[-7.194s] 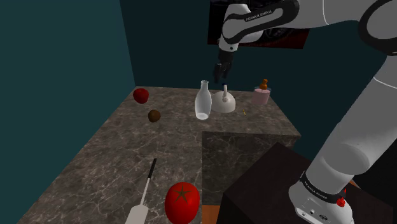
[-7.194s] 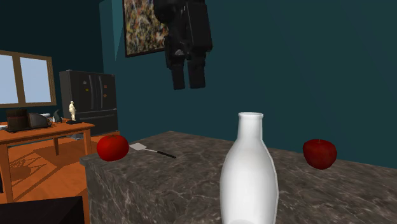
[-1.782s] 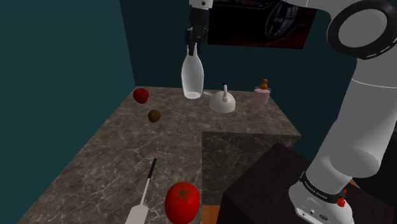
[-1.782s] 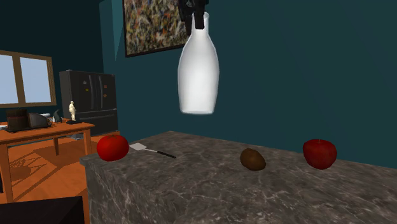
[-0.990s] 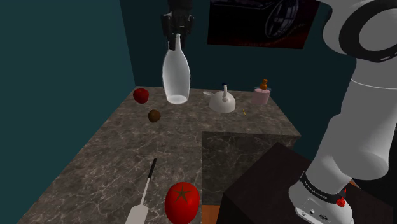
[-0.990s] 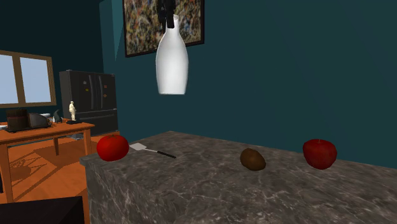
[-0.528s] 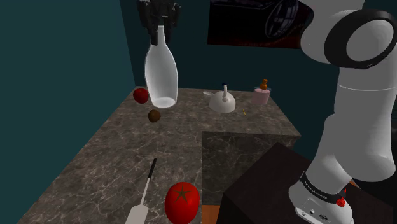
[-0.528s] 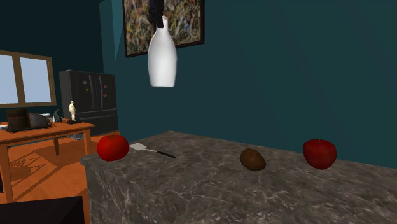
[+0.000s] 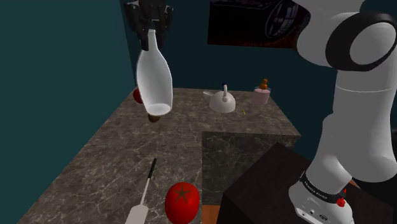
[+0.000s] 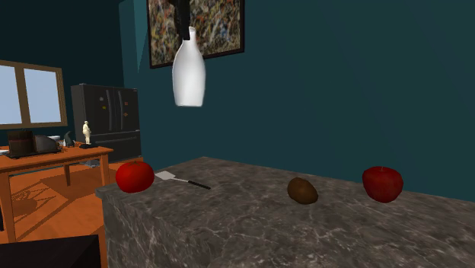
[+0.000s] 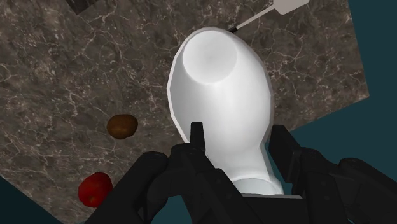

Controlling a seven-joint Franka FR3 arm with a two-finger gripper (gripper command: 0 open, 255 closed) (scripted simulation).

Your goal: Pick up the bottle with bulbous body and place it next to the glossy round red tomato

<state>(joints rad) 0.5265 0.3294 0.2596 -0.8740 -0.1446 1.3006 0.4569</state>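
**Bottle in the air, tomato end yet to reach**

The gripper (image 9: 151,35) pinches the white bottle (image 9: 154,76) by its narrow neck. The wrist view shows both black fingers (image 11: 197,143) pressed against the neck, with the bulbous body hanging below them. The bottle hangs base-down, high above the counter (image 9: 108,159) and touching nothing. So the pick looks done and the carry is the step in hand.

The tomato (image 9: 182,202) sits well apart from the bottle, at the counter's near end in the shoulder view, just beside a spatula (image 9: 145,191). The next move, as I judge it, is to travel to that end and then come straight down. The base should land on bare stone close to the tomato — not on the spatula blade and not nudging the tomato itself. A tall bottle held only by its neck could swing, so the fingers should part only once the base sits flat.

The counter is dark veined marble. At its far end lie a small brown fruit (image 10: 303,190) and a red fruit (image 10: 382,183), and the shoulder view adds a white kettle-like pot (image 9: 222,102) and a pink bottle (image 9: 261,94).

The walls are deep teal, with a painting (image 10: 221,30) behind the gripper. Further off — in the second exterior view — stand a black fridge (image 10: 106,114), a wooden table (image 10: 46,164) and a window (image 10: 30,95) above an orange floor.
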